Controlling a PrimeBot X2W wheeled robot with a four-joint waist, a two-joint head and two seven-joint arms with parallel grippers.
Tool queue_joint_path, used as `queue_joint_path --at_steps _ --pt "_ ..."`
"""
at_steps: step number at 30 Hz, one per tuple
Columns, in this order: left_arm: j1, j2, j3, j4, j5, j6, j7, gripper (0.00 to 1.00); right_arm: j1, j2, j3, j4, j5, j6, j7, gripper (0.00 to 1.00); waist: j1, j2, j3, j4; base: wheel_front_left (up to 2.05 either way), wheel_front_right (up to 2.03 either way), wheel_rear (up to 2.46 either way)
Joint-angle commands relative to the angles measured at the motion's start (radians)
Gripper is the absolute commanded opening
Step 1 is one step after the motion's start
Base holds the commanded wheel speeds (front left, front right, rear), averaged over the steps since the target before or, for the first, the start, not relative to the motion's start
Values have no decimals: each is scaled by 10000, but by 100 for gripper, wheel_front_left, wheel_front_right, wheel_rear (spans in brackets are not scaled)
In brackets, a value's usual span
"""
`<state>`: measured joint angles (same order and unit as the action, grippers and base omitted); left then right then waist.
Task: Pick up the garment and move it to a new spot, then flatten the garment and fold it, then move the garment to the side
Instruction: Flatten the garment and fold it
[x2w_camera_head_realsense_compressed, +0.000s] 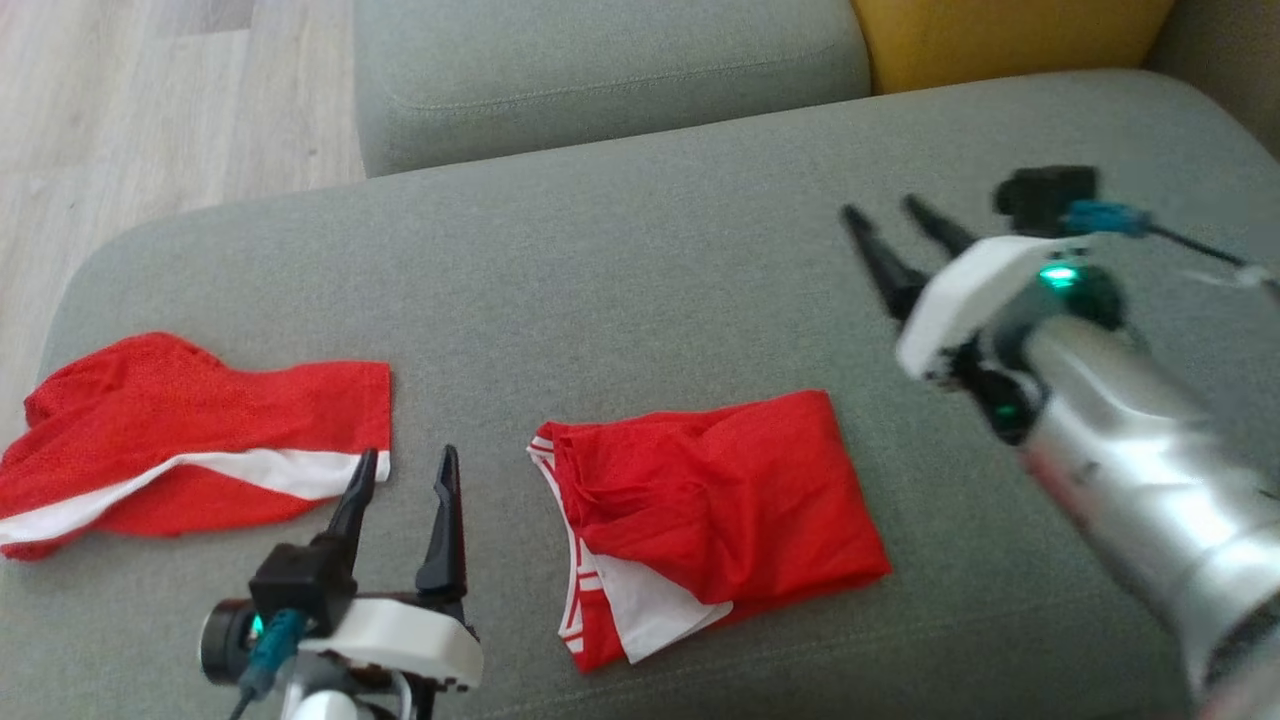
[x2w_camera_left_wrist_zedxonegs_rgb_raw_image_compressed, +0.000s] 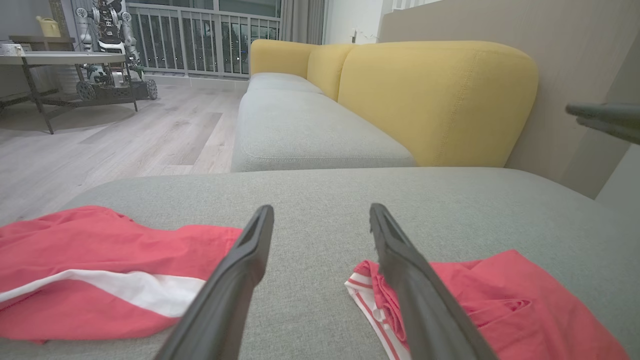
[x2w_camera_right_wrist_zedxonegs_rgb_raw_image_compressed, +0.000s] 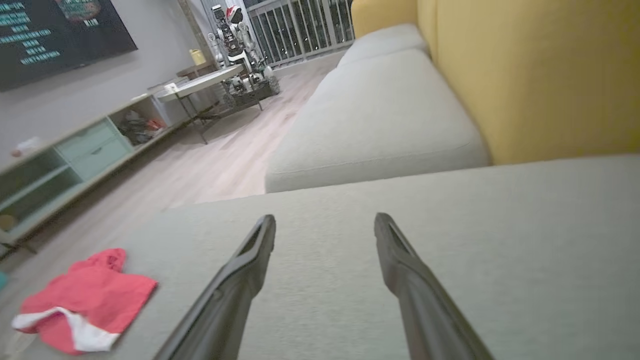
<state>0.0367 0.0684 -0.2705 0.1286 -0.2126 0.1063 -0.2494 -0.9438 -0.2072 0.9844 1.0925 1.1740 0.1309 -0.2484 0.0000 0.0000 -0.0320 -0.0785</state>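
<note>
Garment (x2w_camera_head_realsense_compressed: 715, 520), red with white trim, lies folded on the grey sofa seat (x2w_camera_head_realsense_compressed: 640, 280), mid-front, between the two grippers and touched by neither. Left gripper (x2w_camera_head_realsense_compressed: 408, 455): fingers spread apart, nothing in them, low over the seat just left of the garment. In the left wrist view the left gripper (x2w_camera_left_wrist_zedxonegs_rgb_raw_image_compressed: 321, 210) has bare cushion between its fingers; the garment's (x2w_camera_left_wrist_zedxonegs_rgb_raw_image_compressed: 500, 300) striped edge sits behind one finger and the second garment (x2w_camera_left_wrist_zedxonegs_rgb_raw_image_compressed: 100, 270) behind the other. Can't tell if either finger touches cloth. Right gripper (x2w_camera_head_realsense_compressed: 881, 207): fingers also apart, empty, blurred, raised above the seat to the right and rear of the garment, well apart from it, pointing up-left in the head view. The right wrist view shows the right gripper (x2w_camera_right_wrist_zedxonegs_rgb_raw_image_compressed: 325, 220) over plain grey cushion. One of its fingers pokes in at the right edge of the left wrist view. Second garment (x2w_camera_head_realsense_compressed: 190, 440), red with a white band, lies loosely spread and rumpled near the seat's left edge, apart from the folded one. Behind the seat is another grey cushion (x2w_camera_head_realsense_compressed: 600, 80) and a yellow backrest (x2w_camera_head_realsense_compressed: 1000, 40). Pale wood floor (x2w_camera_head_realsense_compressed: 150, 100) at far left.
</note>
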Motion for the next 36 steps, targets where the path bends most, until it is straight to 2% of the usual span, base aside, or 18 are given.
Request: queue_joint_path --at_steps 1,4,6,8,10,13,18,24,32,33,34,36 --pt "-381 -29 509 -448 31 35 -124 100 402 -343 -819 -518 -1188 -2 -132 100 0 0 42 -11 0 0 0" --pt "-322 -74 732 -563 -188 7 -124 100 1554 -840 -3077 -1832 -3879 -2 -132 100 0 0 108 -37 0 0 0" --pt "-271 -89 864 -639 -96 33 -124 100 2741 -813 -4796 -3043 -5700 -2 -132 100 0 0 132 -38 0 0 0" --pt "-215 -97 957 -724 132 57 -124 100 4081 -487 -6402 -4355 -7505 -2 -133 100 0 0 149 -9 0 0 0" --pt "-159 -112 1085 -812 236 58 -124 100 5356 165 -7784 -5602 -8909 -2 -133 100 0 0 167 38 0 0 0" --pt "-86 -131 1204 -977 440 23 -124 100 6779 1019 -8932 -7135 -10517 -2 -133 100 0 0 190 107 0 0 0" --pt "24 -157 1308 -1171 713 -60 -124 100 8039 1498 -9484 -8598 -11640 -2 -133 100 0 0 226 199 0 0 0" --pt "179 -171 1267 -1028 856 -70 -124 100 8475 1562 -9564 -9052 -11827 -2 -133 100 0 0 233 223 0 0 0" --pt "136 -179 1028 -869 777 11 -124 100 8506 1567 -9532 -8960 -11762 -2 -133 100 0 0 249 384 0 0 0" --pt "106 -179 1009 -871 769 16 -124 100 8503 1567 -9444 -8865 -11724 -2 -133 47 0 0 261 430 0 0 0" --pt "75 -179 995 -870 764 14 -124 100 8500 1568 -9348 -8781 -11734 -2 -133 0 0 0 274 488 0 0 0" --pt "32 -180 985 -845 758 -21 -124 100 8457 1568 -8969 -8531 -11774 -2 -133 0 0 0 319 676 0 0 0"
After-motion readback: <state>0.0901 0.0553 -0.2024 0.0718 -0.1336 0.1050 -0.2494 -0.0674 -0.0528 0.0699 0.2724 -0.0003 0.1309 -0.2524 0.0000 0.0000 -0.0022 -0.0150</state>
